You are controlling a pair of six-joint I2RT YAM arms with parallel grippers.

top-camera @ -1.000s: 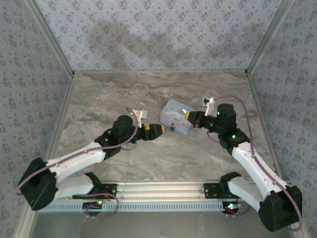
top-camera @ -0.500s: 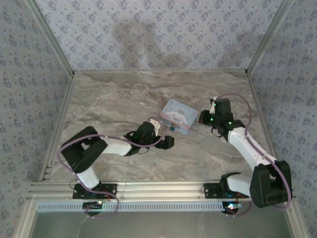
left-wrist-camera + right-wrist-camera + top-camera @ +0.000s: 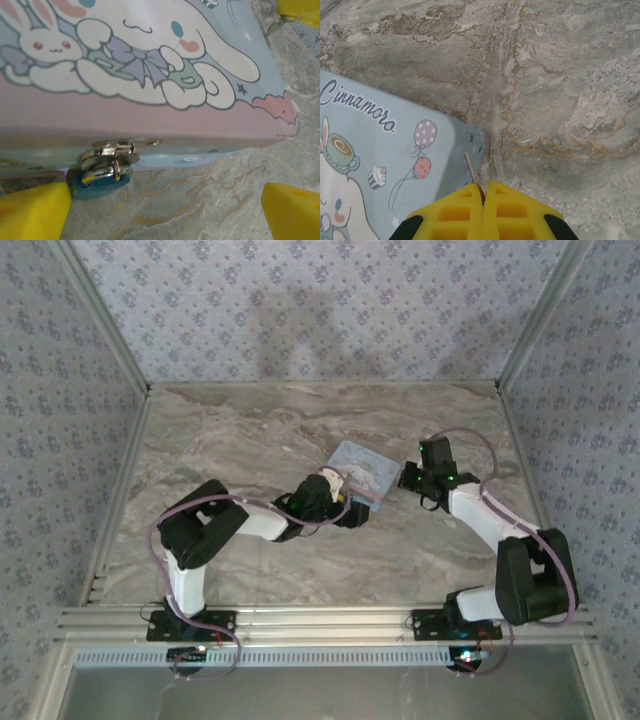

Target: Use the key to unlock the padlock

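One padlock (image 3: 100,184): dark teal body with a silvery shackle hooked through the hasp (image 3: 117,147). It sits at the lower left of the left wrist view, against the front wall of the tin (image 3: 150,65), low by the table (image 3: 200,200).
Key (image 3: 469,166): thin pale sliver at the bottom centre of the right wrist view. It sticks up from the tips of the right gripper (image 3: 483,192), over the tin's corner.
Right gripper: yellow fingers pressed together, pinching the key. In the top view it is right of centre, at the tin's right edge.
Left gripper (image 3: 162,212): jaws spread wide, gripping nothing. A yellow pad (image 3: 30,212) fills each bottom corner, and the padlock lies just beside the lower-left one; contact cannot be told.
Tin: pale blue and pink, printed with cartoon rabbits, lid closed.
Table: grey-brown marbled top.
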